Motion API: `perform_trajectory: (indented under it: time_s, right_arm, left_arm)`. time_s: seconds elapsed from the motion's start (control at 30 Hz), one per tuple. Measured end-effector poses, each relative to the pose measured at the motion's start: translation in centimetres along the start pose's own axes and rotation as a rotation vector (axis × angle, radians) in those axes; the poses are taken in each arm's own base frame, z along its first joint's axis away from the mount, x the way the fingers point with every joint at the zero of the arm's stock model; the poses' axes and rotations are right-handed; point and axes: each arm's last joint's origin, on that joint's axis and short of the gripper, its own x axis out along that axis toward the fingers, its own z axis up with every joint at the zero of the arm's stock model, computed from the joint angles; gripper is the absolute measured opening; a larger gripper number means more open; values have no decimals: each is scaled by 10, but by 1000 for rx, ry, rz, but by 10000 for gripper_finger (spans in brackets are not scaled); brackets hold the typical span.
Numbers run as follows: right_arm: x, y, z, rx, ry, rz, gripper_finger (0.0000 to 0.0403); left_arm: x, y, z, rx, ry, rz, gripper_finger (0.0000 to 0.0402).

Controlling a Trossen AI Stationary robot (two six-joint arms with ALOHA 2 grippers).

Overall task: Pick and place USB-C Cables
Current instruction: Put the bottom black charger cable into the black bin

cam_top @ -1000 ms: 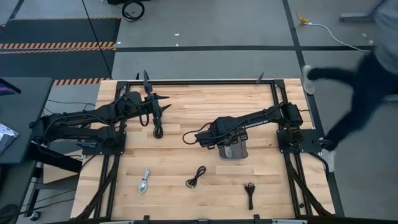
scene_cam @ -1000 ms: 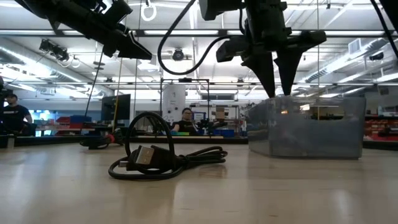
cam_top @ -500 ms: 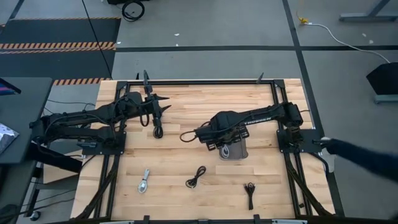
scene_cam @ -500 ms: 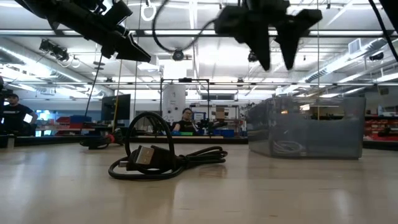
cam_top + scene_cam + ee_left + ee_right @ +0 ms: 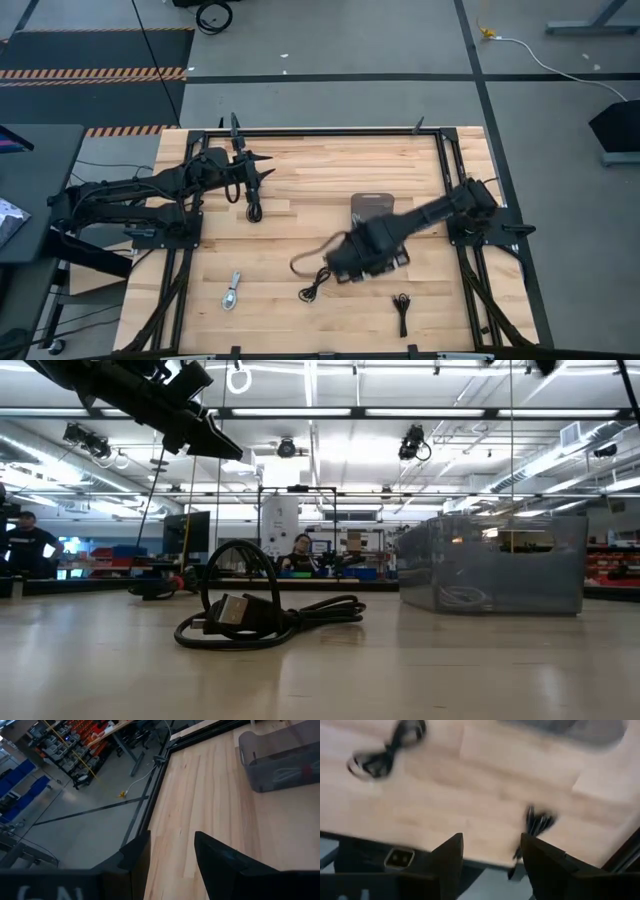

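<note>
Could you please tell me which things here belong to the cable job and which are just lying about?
Job:
- grey tray, with a white cable in it
- black cable by the open left gripper
- silver cable
- middle black cable
- rightmost black cable
- right gripper, open

Lying about:
- black coil on the floor
- white floor cord
- striped floor mat

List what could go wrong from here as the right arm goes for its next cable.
1. The right gripper, fingers open and empty, is above the table's front half between two black cables; the coiled black cable is a loose loop, so the fingers may catch only one strand.
2. The bundled black cable lies close to the table's front edge; a nudge might push it off.
3. The arm's own hanging wire may drag the coil.
</note>
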Motion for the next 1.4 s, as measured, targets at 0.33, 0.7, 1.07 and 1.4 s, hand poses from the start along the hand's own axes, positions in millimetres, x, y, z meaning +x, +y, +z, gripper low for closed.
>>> perform_trajectory:
  time_s: [0.33, 0.7, 1.07, 1.4]
  right_arm:
    - [39, -16, -91, 223, 97, 31, 204]
    - [88, -24, -106, 160, -63, -143, 203]
    - [123, -45, -119, 167, -79, -248, 203]
    - [159, -54, -110, 140, -132, -215, 203]
  left_arm:
    - [0, 0, 0, 0, 0, 0, 160]
    - [0, 0, 0, -27, 0, 0, 160]
    - [0, 0, 0, -52, 1, -2, 160]
    - [0, 0, 0, -52, 0, -2, 160]
